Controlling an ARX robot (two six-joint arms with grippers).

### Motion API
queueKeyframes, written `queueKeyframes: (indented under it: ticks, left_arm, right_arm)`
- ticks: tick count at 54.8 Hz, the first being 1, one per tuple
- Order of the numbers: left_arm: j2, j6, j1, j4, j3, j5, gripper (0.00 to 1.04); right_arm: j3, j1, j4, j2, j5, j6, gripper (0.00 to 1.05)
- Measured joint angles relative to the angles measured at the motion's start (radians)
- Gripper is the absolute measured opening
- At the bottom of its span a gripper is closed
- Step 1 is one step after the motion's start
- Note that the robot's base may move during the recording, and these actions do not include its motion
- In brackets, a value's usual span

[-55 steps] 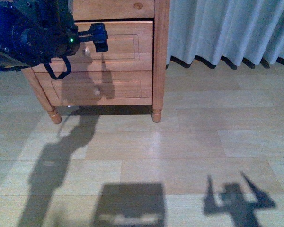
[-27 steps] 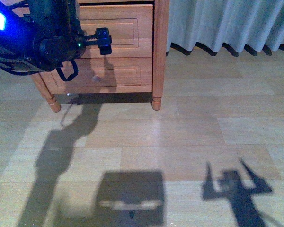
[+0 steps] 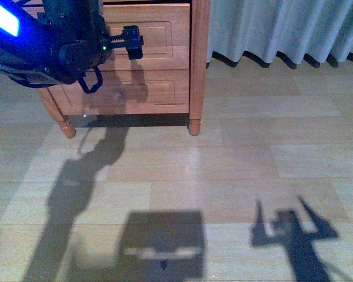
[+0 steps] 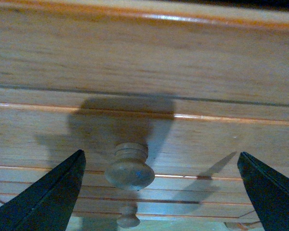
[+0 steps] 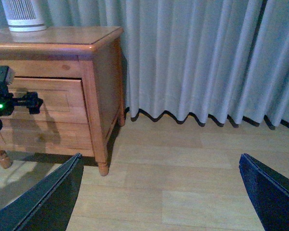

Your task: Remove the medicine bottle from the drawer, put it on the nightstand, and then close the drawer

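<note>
The orange-brown nightstand [image 3: 198,64] stands at the far left of the floor. My left gripper [image 3: 132,42] is open in front of its taller upper drawer [image 3: 165,35]. In the left wrist view the drawer's round knob [image 4: 130,169] sits between the open fingers [image 4: 58,192], nearer one finger and untouched; the gripper [image 4: 160,159] holds nothing. The drawer front [image 5: 62,98] looks shut or nearly shut. The medicine bottle is hidden. My right gripper [image 5: 159,192] is open and empty above the floor, away from the nightstand [image 5: 94,86].
The lower, shallower drawer [image 3: 159,88] has its own knob [image 4: 128,216]. A large white ribbed appliance [image 5: 24,14] stands on the nightstand top. Grey curtains [image 3: 282,29] hang to the right. Pale wood floor [image 3: 223,170] lies in front, with arm shadows.
The nightstand has shifted upward in the front view. My left gripper has moved slightly right and up along the upper drawer front. It stays open.
</note>
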Motion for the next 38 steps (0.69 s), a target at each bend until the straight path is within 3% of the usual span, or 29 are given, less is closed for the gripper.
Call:
queueKeyframes:
  ticks: [22,38]
  left_arm:
    - [0.015,0.004,0.015,0.018,0.006,-0.018,0.28]
    - [-0.025,0.016,0.015,0.103,-0.108,-0.017,0.26]
  right_arm:
    - [0.0,0.0,0.0,0.0,0.0,0.0,0.98]
    - [0.0,0.0,0.0,0.0,0.0,0.0,0.98]
